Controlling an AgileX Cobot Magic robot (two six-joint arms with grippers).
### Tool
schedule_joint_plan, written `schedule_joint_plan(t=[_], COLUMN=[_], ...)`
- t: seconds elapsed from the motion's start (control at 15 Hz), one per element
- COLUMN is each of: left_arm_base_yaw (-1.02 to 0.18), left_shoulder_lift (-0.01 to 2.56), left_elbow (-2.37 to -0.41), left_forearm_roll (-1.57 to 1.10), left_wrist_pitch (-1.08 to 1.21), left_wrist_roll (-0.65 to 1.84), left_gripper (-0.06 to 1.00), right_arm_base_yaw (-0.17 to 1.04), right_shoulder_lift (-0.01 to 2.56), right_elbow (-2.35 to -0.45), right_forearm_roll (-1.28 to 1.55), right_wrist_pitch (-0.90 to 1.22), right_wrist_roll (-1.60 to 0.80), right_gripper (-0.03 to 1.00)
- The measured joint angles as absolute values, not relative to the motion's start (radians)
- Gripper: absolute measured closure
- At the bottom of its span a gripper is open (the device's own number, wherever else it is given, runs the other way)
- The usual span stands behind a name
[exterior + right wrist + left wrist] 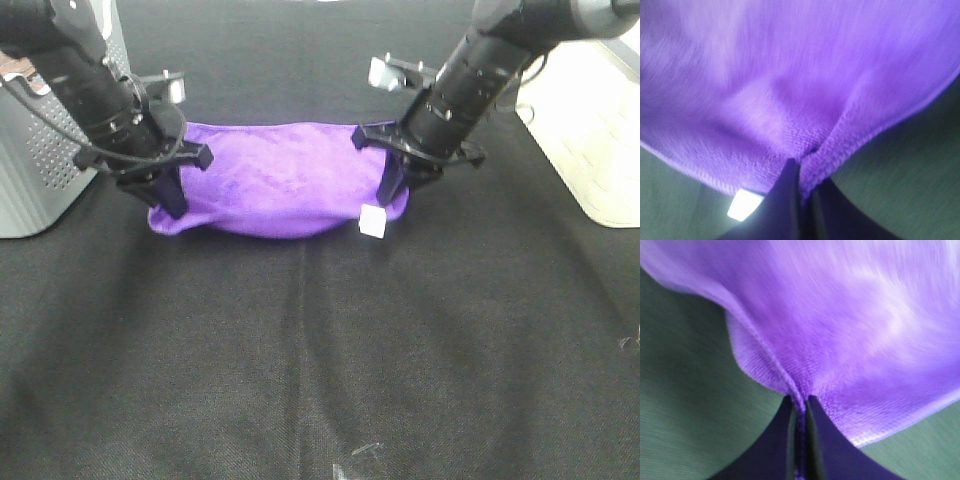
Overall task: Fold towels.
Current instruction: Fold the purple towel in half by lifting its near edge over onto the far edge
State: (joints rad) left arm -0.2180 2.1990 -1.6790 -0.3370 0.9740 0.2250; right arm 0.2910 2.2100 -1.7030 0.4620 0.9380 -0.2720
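Note:
The purple towel (280,185) hangs stretched between my two grippers above the black table, sagging in the middle, its far part resting on the cloth. A small white tag (372,221) hangs at its near right edge and also shows in the right wrist view (744,205). My left gripper (168,197) is shut on the towel's left corner; in the left wrist view the fingers (780,445) pinch the purple edge (840,340). My right gripper (395,185) is shut on the right corner, with fabric (790,90) bunched between its fingers (787,200).
A grey perforated box (40,150) stands at the left edge behind the left arm. A white surface (590,120) lies at the right edge. A black cloth (320,350) covers the table in front of the towel.

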Motion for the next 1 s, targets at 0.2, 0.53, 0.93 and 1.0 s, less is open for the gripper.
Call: schedule_joint_plan(t=[0.2, 0.53, 0.93, 1.0], left_arm_base_yaw=[-0.218, -0.218, -0.218, -0.218], left_shoulder_lift=[2.213, 2.272, 2.349, 2.364], left_elbow=[-1.734, -1.824, -1.942, -1.974], left_forearm_roll=[-0.320, -0.284, -0.260, -0.254], left_wrist_pitch=[0.885, 0.654, 0.506, 0.498], left_wrist_roll=[0.222, 0.223, 0.229, 0.229], left_gripper=[0.94, 0.94, 0.94, 0.94], right_arm_base_yaw=[0.291, 0.288, 0.235, 0.229], right_shoulder_lift=[2.210, 2.336, 2.478, 2.492], right_elbow=[-1.776, -2.007, -2.237, -2.254], right_forearm_roll=[0.440, 0.418, 0.421, 0.422], right_wrist_pitch=[0.879, 0.812, 0.786, 0.764], right_wrist_roll=[-0.268, -0.232, -0.195, -0.195], right_gripper=[0.94, 0.94, 0.94, 0.94])
